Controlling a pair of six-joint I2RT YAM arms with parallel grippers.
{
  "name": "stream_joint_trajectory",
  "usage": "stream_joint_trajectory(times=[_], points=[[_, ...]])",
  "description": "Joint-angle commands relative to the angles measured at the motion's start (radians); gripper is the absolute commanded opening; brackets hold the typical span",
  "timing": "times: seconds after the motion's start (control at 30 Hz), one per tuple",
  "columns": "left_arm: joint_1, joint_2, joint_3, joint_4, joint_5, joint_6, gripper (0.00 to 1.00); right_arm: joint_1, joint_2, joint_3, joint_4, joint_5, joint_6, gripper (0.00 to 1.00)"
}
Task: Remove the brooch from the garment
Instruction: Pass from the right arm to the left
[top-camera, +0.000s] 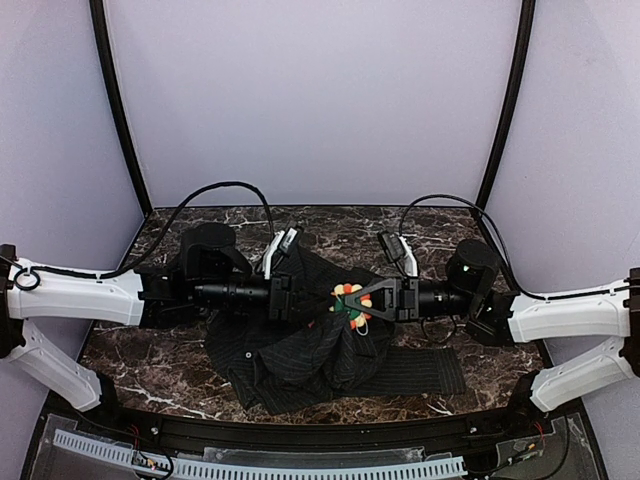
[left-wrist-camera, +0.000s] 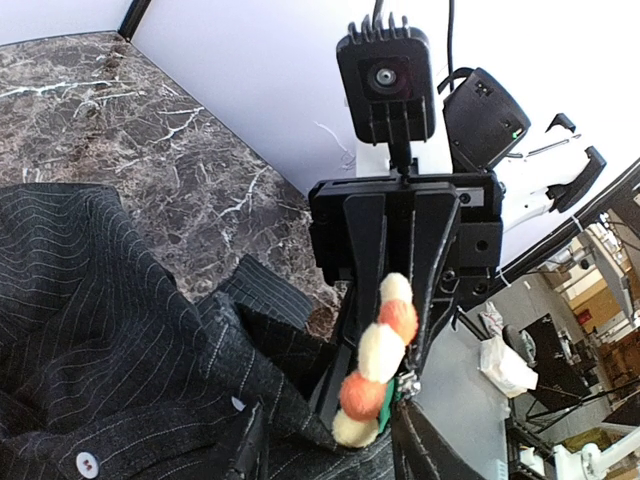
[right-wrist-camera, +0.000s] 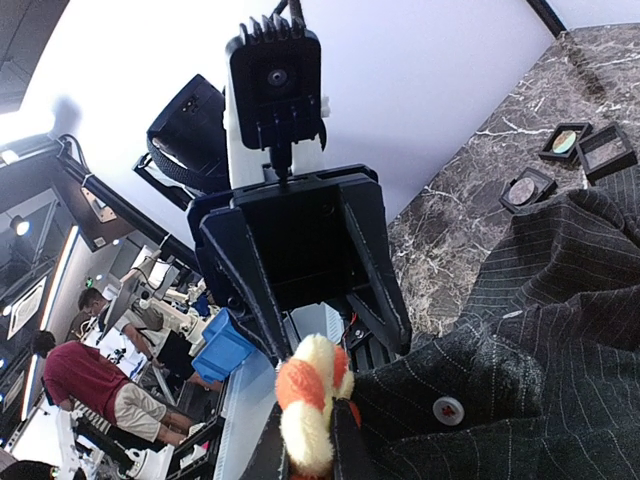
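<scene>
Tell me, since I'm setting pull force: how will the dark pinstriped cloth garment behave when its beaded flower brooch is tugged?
Probably floppy: the dark pinstriped cloth garment lies crumpled in folds, so it should lift and stretch with the beaded flower brooch rather than stay flat. It looks thin and likely light, so it may drag across the marble table unless pinned.

Brooch (top-camera: 343, 291): middle covered by right end effector (top-camera: 340, 304) fingers in top view. Seen edge-on from both wrist views, so green centre mostly hidden and pin not seen.
Left end effector (top-camera: 292, 298): fingertips spread apart above garment (top-camera: 300, 355) at bottom of left wrist view, so not gripping.
Garment cut off by left and bottom edges in left wrist view.
Small black boxes (right-wrist-camera: 565, 142): contents too small to be told.
</scene>
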Motion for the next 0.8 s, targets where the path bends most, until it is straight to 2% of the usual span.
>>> stream_joint_trajectory(times=[0.0, 0.13, 0.5, 0.53, 0.67, 0.77], points=[[0.002, 0.004, 0.000, 0.051, 0.041, -0.012, 0.36, 0.000, 0.020, 0.025, 0.068, -0.056, 0.016, 0.00], [0.002, 0.012, 0.005, 0.070, 0.048, -0.015, 0.32, 0.000, 0.025, 0.028, 0.066, -0.059, 0.016, 0.00], [0.000, 0.071, 0.006, 0.187, 0.124, -0.079, 0.06, 0.000, 0.037, 0.034, -0.017, -0.006, -0.002, 0.00], [0.000, 0.073, 0.005, 0.194, 0.125, -0.081, 0.03, 0.000, 0.034, 0.036, -0.034, 0.005, -0.007, 0.03], [0.001, 0.061, -0.012, 0.192, 0.106, -0.082, 0.01, 0.000, -0.001, 0.044, -0.118, 0.065, -0.045, 0.16], [0.001, 0.050, -0.022, 0.158, 0.071, -0.080, 0.01, 0.000, -0.037, 0.044, -0.166, 0.110, -0.064, 0.32]])
